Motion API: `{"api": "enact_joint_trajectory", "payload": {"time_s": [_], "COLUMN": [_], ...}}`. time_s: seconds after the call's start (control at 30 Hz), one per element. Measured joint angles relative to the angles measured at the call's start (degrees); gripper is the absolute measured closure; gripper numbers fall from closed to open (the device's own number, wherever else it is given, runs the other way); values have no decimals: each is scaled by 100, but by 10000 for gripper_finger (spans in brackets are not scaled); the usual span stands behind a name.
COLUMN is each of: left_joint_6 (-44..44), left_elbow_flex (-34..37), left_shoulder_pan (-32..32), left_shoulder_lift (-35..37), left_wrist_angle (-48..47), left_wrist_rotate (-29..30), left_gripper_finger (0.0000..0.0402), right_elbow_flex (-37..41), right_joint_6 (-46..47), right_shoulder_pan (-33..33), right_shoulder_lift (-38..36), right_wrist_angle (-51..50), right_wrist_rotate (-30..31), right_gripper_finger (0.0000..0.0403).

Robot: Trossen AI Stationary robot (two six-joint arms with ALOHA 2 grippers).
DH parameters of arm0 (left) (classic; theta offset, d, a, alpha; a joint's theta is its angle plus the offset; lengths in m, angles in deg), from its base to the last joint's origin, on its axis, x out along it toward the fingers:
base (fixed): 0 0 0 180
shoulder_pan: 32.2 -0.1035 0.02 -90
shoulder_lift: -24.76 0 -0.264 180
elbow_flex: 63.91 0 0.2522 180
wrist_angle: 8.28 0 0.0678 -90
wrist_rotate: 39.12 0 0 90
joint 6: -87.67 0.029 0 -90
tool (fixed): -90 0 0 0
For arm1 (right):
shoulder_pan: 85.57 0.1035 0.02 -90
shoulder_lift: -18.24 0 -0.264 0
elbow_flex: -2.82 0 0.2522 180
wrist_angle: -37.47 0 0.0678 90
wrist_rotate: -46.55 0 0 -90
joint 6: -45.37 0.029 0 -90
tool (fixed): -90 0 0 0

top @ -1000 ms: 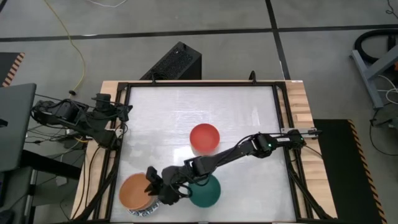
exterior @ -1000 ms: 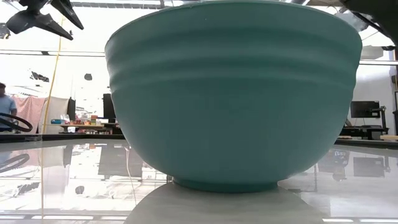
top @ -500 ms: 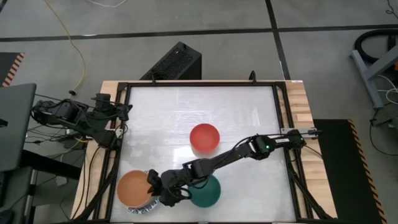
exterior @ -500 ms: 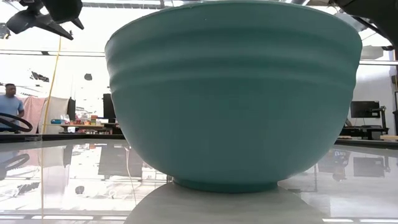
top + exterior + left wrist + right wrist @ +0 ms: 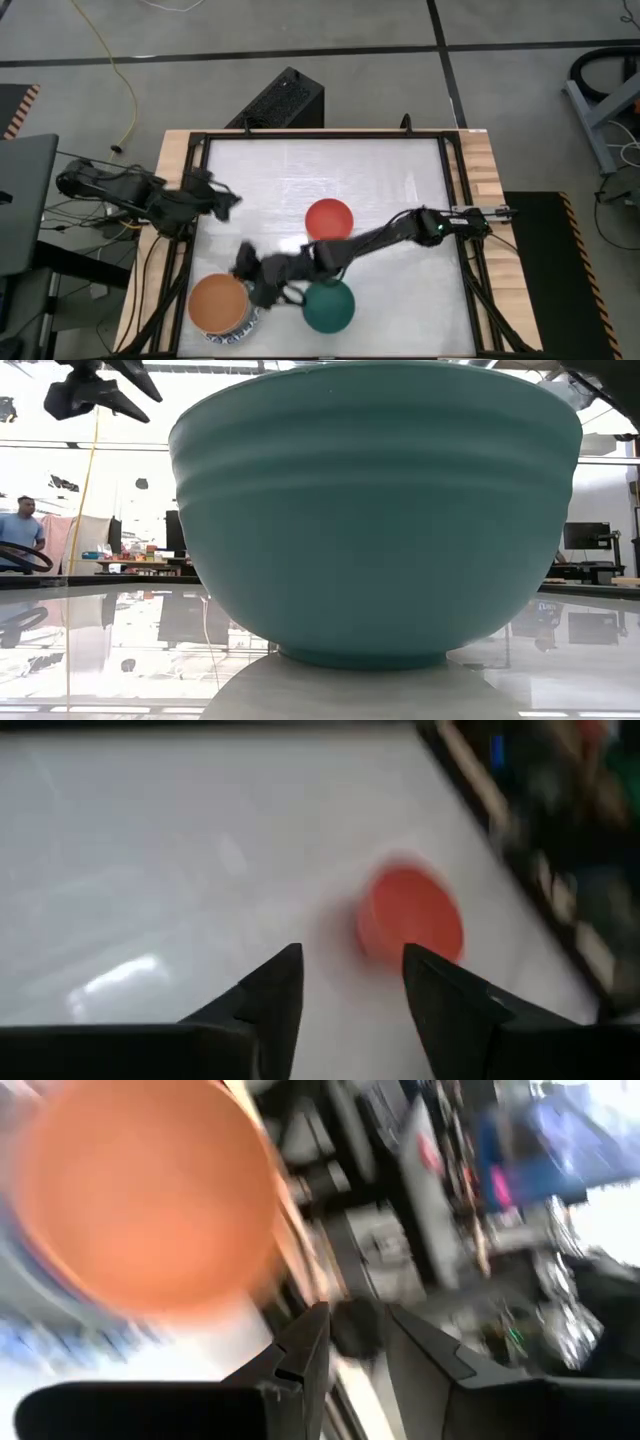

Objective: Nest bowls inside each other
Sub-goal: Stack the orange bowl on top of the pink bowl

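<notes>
An orange bowl sits nested in a blue-patterned bowl at the near left. A dark green bowl stands on its foot beside them and fills the low view. A red bowl stands alone mid-table. My right gripper hovers mostly closed just beyond the orange bowl, with nothing between its fingers. My left gripper is open over the table's left part, pointing toward the red bowl.
A black frame runs around the white tabletop. The far half of the table is bare. My right arm stretches across between the red and green bowls. A person stands far off in the room.
My right gripper has risen and drawn back from the orange bowl's rim toward the far edge. My left gripper has swung out from the table's left edge toward the red bowl. The bowls have stayed where they were.
</notes>
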Motion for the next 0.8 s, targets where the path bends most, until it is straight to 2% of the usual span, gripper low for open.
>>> {"api": "enact_joint_trajectory", "payload": {"time_s": [0.13,0.3,0.43,0.57,0.7,0.8], "left_joint_6": [164,323,244,-128,-1208,-2286], "left_elbow_flex": [-143,-647,-920,-891,-884,-883], "left_shoulder_pan": [4,219,918,1999,3019,3861], "left_shoulder_lift": [-339,-215,-235,-535,-694,-669], "left_wrist_angle": [-7,64,196,188,52,-172], "left_wrist_rotate": [-759,-1411,-2041,-2157,-2120,-1761], "left_gripper_finger": [299,390,400,401,401,401], "right_elbow_flex": [-2,-31,-15,-17,-13,-11], "right_joint_6": [154,1496,2734,3714,4269,4510], "right_shoulder_pan": [-333,-845,-1285,-1660,-1778,-1719], "right_shoulder_lift": [-992,-2338,-3104,-3682,-3935,-4014], "right_wrist_angle": [-1141,-2890,-3980,-4976,-5681,-5846], "right_wrist_rotate": [326,153,-29,-134,-139,-148], "right_gripper_finger": [284,284,284,285,285,285]}}
